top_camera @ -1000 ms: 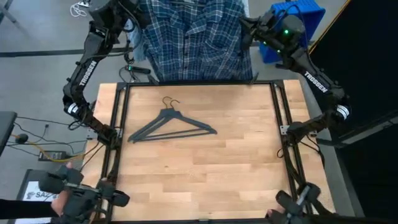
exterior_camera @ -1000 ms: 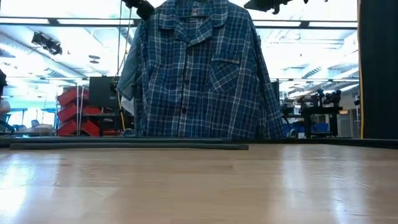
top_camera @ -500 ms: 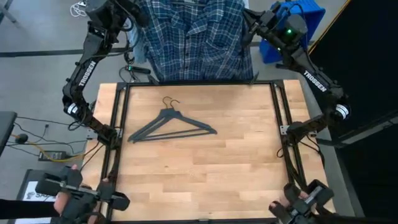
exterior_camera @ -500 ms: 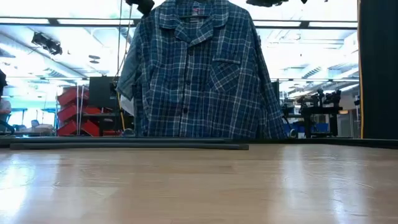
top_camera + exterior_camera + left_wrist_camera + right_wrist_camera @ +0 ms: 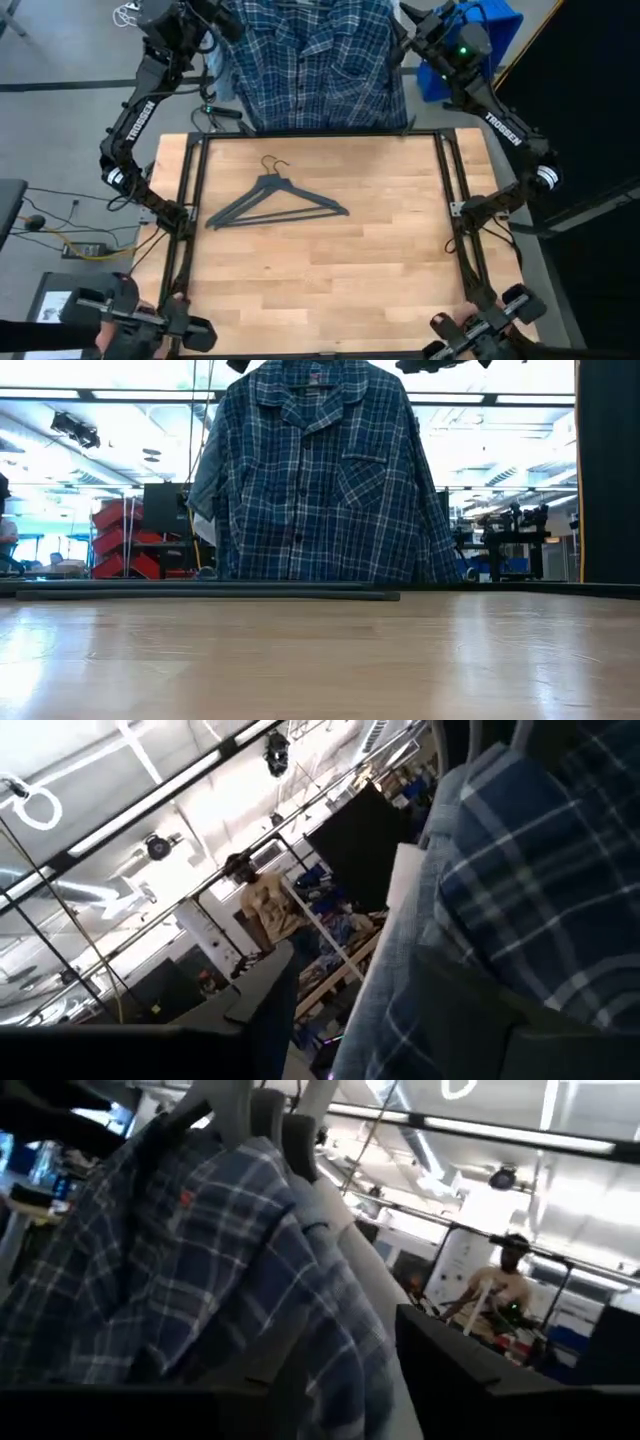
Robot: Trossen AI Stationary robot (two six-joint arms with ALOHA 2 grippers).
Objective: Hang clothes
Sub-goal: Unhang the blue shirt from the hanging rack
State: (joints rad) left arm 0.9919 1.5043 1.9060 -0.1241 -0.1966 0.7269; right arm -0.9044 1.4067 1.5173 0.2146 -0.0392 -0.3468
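The dark blue plaid shirt [image 5: 310, 65] [image 5: 320, 480] hangs upright beyond the table's far edge, front facing the table, its top cut off by the picture. A light blue-grey shirt [image 5: 205, 480] hangs behind it. My left gripper [image 5: 228, 18] [image 5: 360, 990] stands open at the shirt's left shoulder as seen from above. My right gripper [image 5: 405, 28] [image 5: 340, 1360] stands open at its right shoulder. In each wrist view the plaid cloth [image 5: 540, 870] [image 5: 170, 1250] reaches down between the two fingers. Two dark hangers [image 5: 278, 200] lie flat on the table. My left gripper has the plaid shirt's shoulder [image 5: 470, 950] between its open fingers; I cannot tell whether they touch the cloth. My right gripper has the other shoulder [image 5: 300, 1310] between its open fingers, coming from the side; I cannot tell whether they touch it.
The wooden table [image 5: 380, 260] has a black frame [image 5: 192, 200] round it. A blue bin [image 5: 485, 30] stands at the far right, behind my right arm. Dark devices [image 5: 140, 325] [image 5: 490, 330] sit at the near edge. People stand in the room beyond [image 5: 265, 905] [image 5: 500, 1295].
Both grippers have risen a little and stayed beyond the far edge beside the shirt's shoulders. The plaid shirt has stayed hanging where it was.
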